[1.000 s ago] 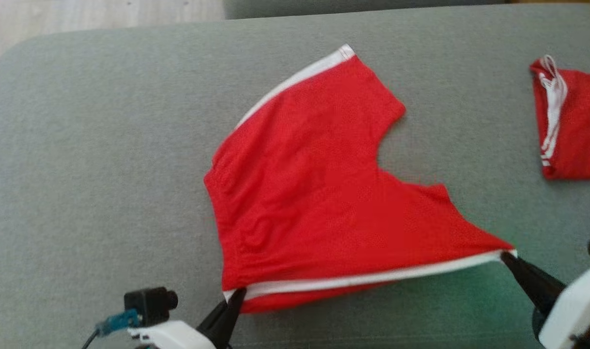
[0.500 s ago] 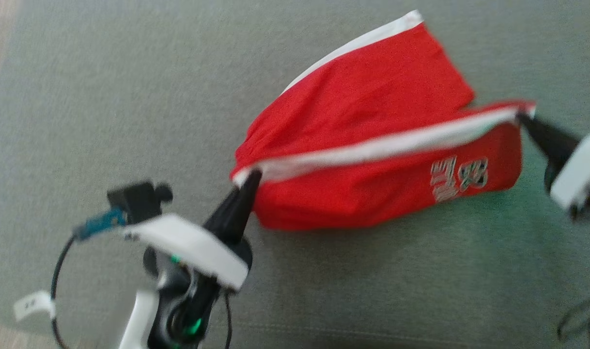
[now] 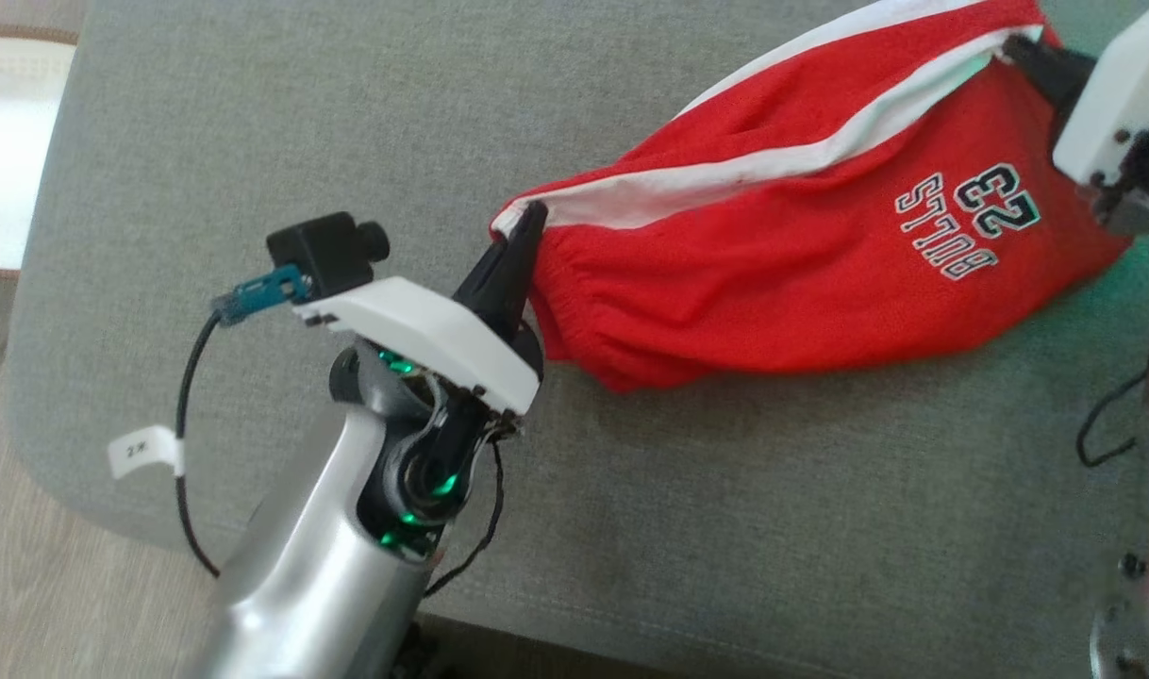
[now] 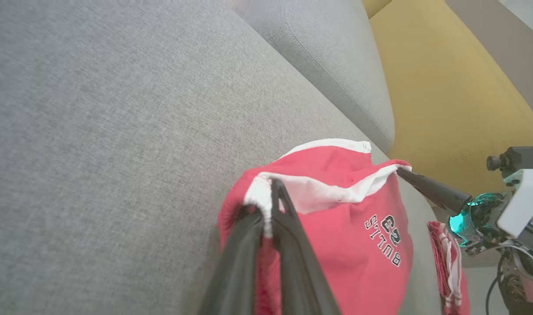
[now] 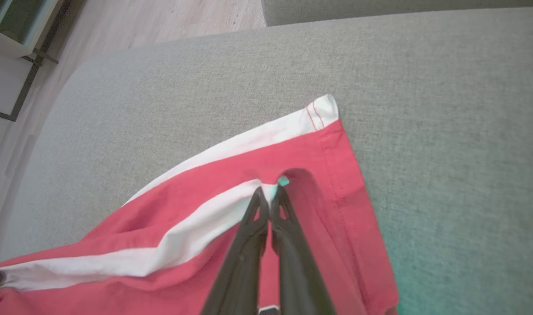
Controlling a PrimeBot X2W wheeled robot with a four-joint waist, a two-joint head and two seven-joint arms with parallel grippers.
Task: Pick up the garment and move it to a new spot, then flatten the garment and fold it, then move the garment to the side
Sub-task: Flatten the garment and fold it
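The garment (image 3: 773,255) is bright red with a white side stripe and white, dark-edged lettering toward its three o'clock end. The sofa cushion (image 3: 254,123) is plain flecked grey. At two o'clock in the left wrist view is mustard yellow upholstery (image 4: 446,87).

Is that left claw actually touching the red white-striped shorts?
Touching. In the left wrist view, the left gripper pinches the white stripe of the red shorts between its dark fingers.

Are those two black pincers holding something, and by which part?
Yes: the red mesh shorts with white side stripes. The left gripper pinches one stripe's waistband end, the right gripper its hem end.
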